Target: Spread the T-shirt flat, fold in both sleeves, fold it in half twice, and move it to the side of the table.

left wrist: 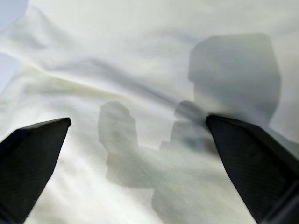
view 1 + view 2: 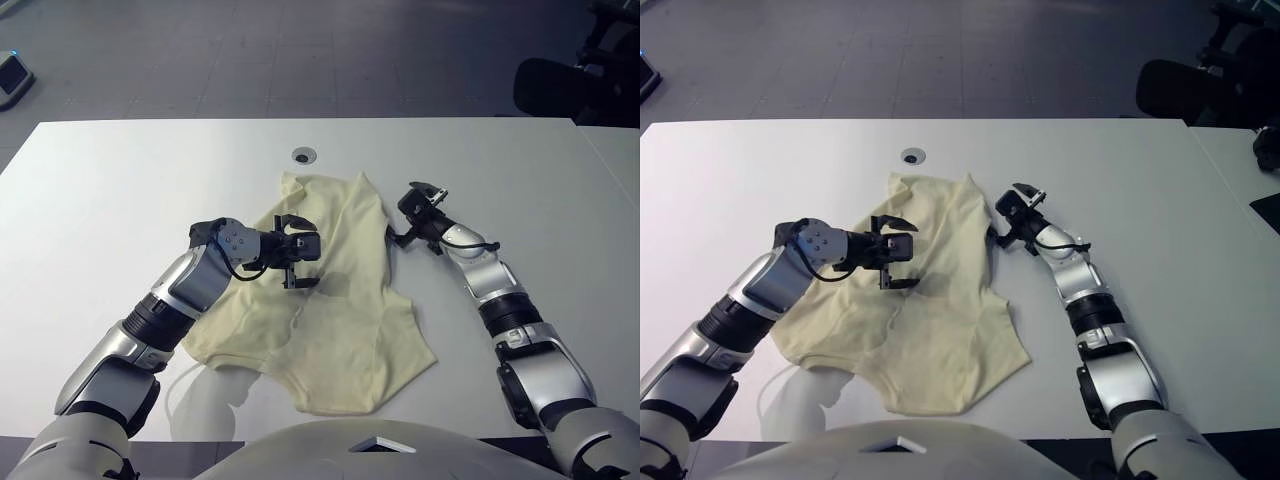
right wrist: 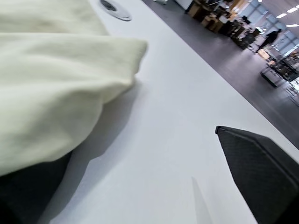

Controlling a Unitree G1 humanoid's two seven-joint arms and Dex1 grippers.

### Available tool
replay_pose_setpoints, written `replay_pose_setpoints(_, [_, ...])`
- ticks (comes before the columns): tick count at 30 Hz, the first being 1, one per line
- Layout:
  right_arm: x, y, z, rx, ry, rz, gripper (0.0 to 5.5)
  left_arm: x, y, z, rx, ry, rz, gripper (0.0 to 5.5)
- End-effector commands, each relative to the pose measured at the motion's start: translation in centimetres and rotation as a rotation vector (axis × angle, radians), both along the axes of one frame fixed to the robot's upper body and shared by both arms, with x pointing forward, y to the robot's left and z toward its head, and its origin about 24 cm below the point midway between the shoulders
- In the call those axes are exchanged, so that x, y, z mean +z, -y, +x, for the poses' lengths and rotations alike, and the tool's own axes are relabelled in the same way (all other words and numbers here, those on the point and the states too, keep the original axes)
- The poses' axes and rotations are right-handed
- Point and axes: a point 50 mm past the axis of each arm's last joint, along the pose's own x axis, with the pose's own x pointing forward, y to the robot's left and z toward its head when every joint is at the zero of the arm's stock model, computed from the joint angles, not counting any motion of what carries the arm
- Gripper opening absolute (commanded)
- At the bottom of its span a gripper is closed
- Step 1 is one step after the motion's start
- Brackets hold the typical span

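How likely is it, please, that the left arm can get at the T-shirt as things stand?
Probably yes: the left gripper hangs open right over the T-shirt, and nothing lies between its fingers and the cloth.

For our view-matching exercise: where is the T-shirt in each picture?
Left eye: T-shirt crumpled at centre, between the arms.
Right eye: same spot, slightly further left.
Left wrist: cloth beneath the open left gripper.
Right wrist: a fold beside the right gripper.
Shared landmark: round grommet beyond the shirt.
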Motion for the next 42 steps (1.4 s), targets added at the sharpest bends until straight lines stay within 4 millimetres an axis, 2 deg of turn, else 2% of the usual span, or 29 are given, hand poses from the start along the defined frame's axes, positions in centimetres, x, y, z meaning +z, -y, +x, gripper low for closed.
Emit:
replay_pose_setpoints(1, [-1.1, 1.2, -0.1, -0.093, -0.023, 0.010, 5.38, -2.7, -1.0, -1.0, 0.030, -0.094, 0.084, 5.40])
replay_pose_setpoints(4, [0.7, 2.5, 0.7, -0.170, 0.071, 0.039, 5.38, -2.7, -0.9, -1.1, 0.028, -0.097, 0.084, 5.40])
replay_pose_setpoints(8, [5.4, 5.2, 1.9, -0.304, 0.263, 0.093, 5.38, -2.9, -1.0, -1.3, 0.026, -0.103, 0.086, 5.40])
replay_pose_setpoints(11, [6.9, 5.4, 1.7, -0.294, 0.304, 0.097, 5.38, -2.9, -1.0, -1.3, 0.025, -0.105, 0.088, 5.40])
replay_pose_setpoints(15, [4.4, 4.5, -0.2, -0.120, 0.121, 0.005, 5.38, -3.0, -0.9, -1.4, 0.029, -0.102, 0.087, 5.40])
replay_pose_setpoints(17, [3.5, 4.5, -1.1, -0.088, 0.026, 0.029, 5.38, -3.0, -1.0, -1.4, 0.032, -0.102, 0.086, 5.40])
replay_pose_setpoints(20, [2.7, 3.9, -1.8, -0.088, -0.121, 0.209, 5.38, -3.1, -1.1, -1.5, 0.036, -0.105, 0.086, 5.40])
replay_pose_setpoints(24, [2.5, 2.3, -1.5, -0.095, -0.256, 0.461, 5.38, -3.1, -1.0, -1.5, 0.036, -0.105, 0.085, 5.40])
replay_pose_setpoints(28, [2.6, 1.0, -0.8, -0.082, -0.361, 0.633, 5.38, -3.1, -0.9, -1.3, 0.035, -0.099, 0.085, 5.40])
replay_pose_setpoints(30, [2.3, 0.3, -0.4, -0.070, -0.407, 0.663, 5.38, -3.1, -0.9, -1.3, 0.037, -0.099, 0.085, 5.40])
replay_pose_setpoints(35, [0.9, -0.7, 0.1, -0.082, -0.482, 0.641, 4.62, -3.1, -0.8, -1.3, 0.033, -0.097, 0.084, 5.40])
replay_pose_setpoints(42, [0.3, -0.5, 0.4, -0.086, -0.524, 0.613, 3.42, -3.2, -0.8, -1.3, 0.035, -0.097, 0.087, 5.40])
